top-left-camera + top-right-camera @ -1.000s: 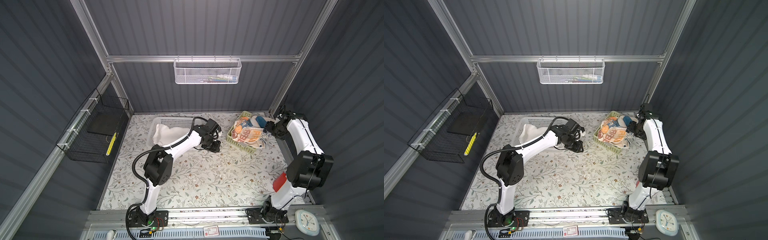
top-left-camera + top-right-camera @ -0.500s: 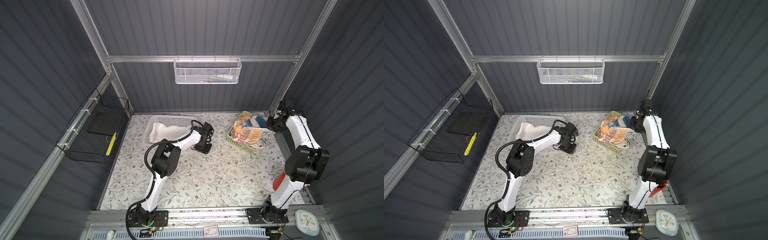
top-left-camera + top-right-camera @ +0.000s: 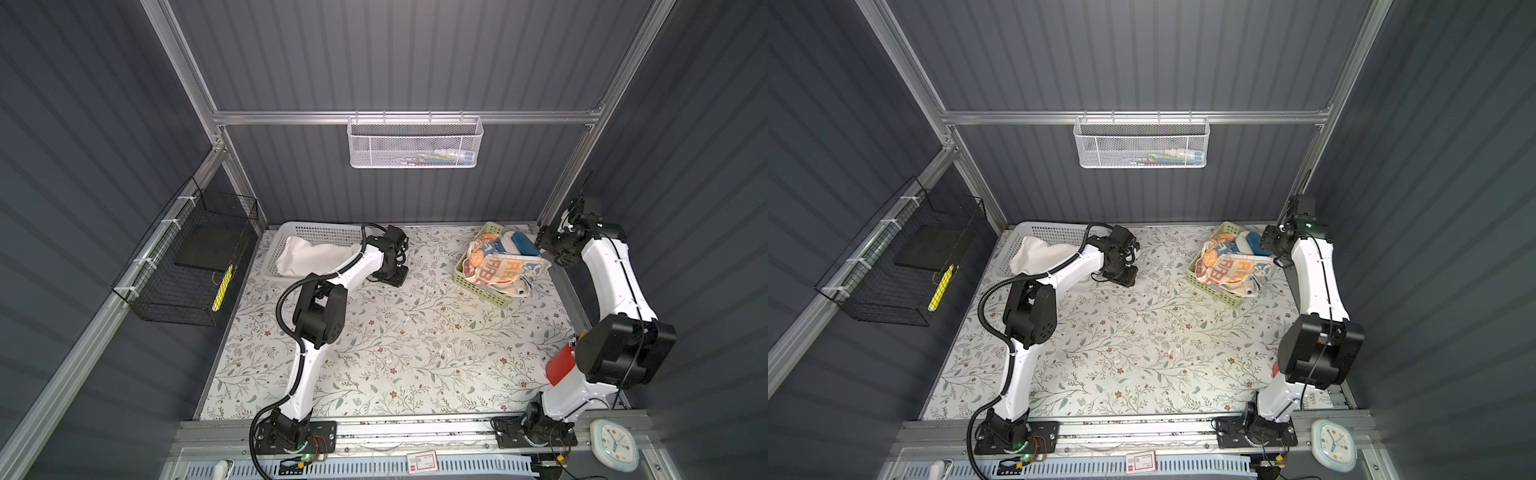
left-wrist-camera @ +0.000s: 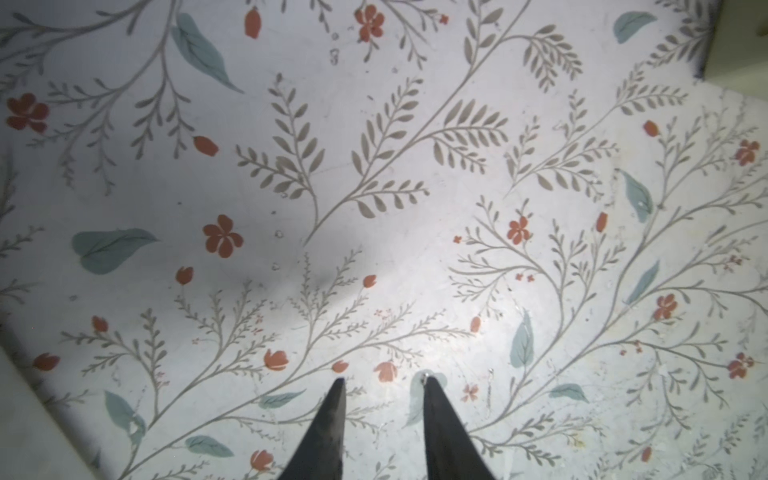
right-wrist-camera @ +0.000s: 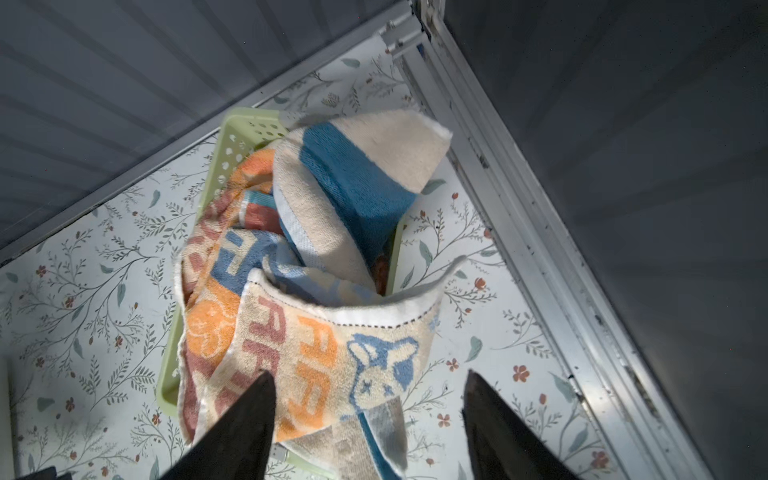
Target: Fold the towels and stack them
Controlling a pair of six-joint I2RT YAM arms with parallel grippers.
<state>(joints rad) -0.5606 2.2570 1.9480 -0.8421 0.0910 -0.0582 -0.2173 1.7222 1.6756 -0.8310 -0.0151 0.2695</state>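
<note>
A plain white towel (image 3: 311, 257) (image 3: 1042, 253) lies bunched in the white basket (image 3: 316, 228) at the back left. Three more towels are heaped in the green basket (image 3: 482, 291) (image 5: 232, 137) at the back right. On top lies a cream towel with orange letters and a blue rabbit (image 3: 503, 270) (image 5: 332, 353), hanging over the rim. With it are a cream-and-blue towel (image 3: 519, 243) (image 5: 361, 183) and an orange one (image 3: 478, 259) (image 5: 208, 328). My left gripper (image 3: 390, 276) (image 4: 384, 378) points down at bare table beside the white basket, narrowly open and empty. My right gripper (image 3: 548, 243) (image 5: 369, 372) hovers wide open above the heap.
A white mesh basket (image 3: 415, 143) hangs on the back wall and a black wire basket (image 3: 187, 266) on the left wall. The frame rail (image 5: 540, 249) runs close behind the green basket. A clock (image 3: 614, 444) lies at the front right.
My left gripper has moved left across the table toward the white basket. The right arm has drawn back slightly at the green basket.
</note>
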